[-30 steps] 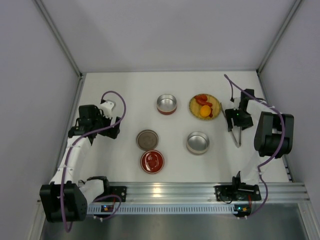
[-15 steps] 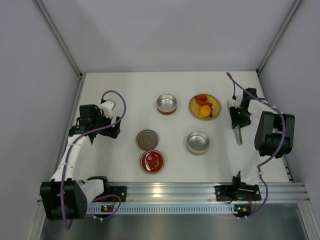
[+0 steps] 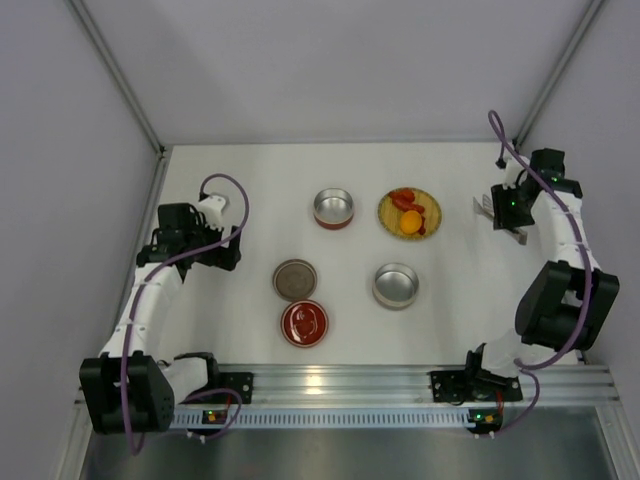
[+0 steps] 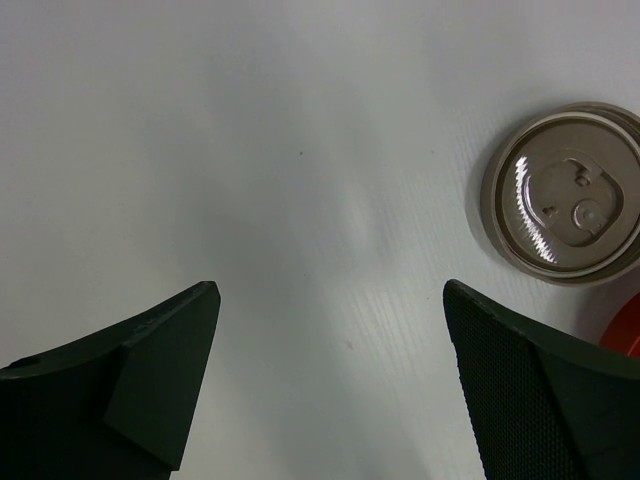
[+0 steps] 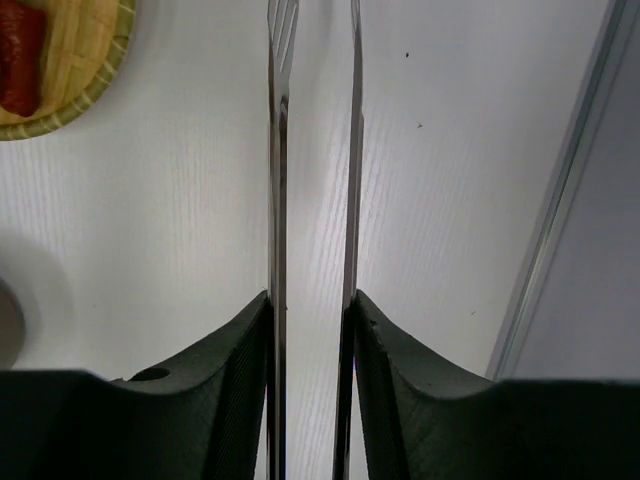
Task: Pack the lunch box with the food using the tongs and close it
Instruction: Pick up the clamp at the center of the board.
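Note:
My right gripper (image 3: 506,212) hangs at the far right, just right of the plate, shut on the tongs (image 3: 516,236). In the right wrist view the two silver arms of the tongs (image 5: 277,200) run straight ahead, pressed between the black fingers (image 5: 240,380) of the right gripper (image 5: 312,310). The food lies on a round bamboo plate (image 3: 432,207): red pieces (image 3: 403,198) and an orange-yellow piece (image 3: 410,222). The lunch box lies in parts: two metal bowls (image 3: 333,208) (image 3: 396,285), a tan lid (image 3: 294,279) and a red lid (image 3: 304,323). My left gripper (image 3: 192,247) is open over bare table.
In the left wrist view the left gripper (image 4: 330,290) holds nothing, with the tan lid (image 4: 565,195) to its upper right and a red edge (image 4: 625,325) below that. The plate's rim (image 5: 105,75) with a red piece (image 5: 20,55) shows in the right wrist view. Enclosure walls stand close on both sides.
The right gripper closed on the tongs, which lay on the table, and carried them up and toward the far right. The left arm barely moved.

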Available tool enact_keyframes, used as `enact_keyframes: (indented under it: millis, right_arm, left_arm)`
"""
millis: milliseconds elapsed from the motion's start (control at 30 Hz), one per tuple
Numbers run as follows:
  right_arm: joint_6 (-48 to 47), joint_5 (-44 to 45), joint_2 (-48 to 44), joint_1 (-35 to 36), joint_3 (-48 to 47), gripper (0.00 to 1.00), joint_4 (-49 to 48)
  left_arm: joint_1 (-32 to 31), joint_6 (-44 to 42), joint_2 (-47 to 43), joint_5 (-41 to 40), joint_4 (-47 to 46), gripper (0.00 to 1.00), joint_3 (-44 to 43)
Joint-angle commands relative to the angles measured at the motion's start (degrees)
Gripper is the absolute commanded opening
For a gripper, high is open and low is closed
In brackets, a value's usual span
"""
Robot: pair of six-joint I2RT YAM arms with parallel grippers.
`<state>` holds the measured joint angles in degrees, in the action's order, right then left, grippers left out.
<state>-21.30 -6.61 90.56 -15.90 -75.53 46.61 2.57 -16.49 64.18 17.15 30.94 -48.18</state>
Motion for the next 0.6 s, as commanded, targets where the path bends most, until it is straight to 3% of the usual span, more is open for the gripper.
enact_keyframes:
  millis: [0,567]
  right_arm:
    - [-2.25,-5.42,-3.98,-0.10,-3.13,0.35,6.91]
    - [-6.56,-20.54,-10.76,0.25,-13.77,0.34,20.18]
  left_arm:
    - [-0.11,1.46,0.15,1.57,-0.35,0.98,-2.70]
    - [-0.11,1.55,-0.55,3.42,1.23,0.98,-3.23]
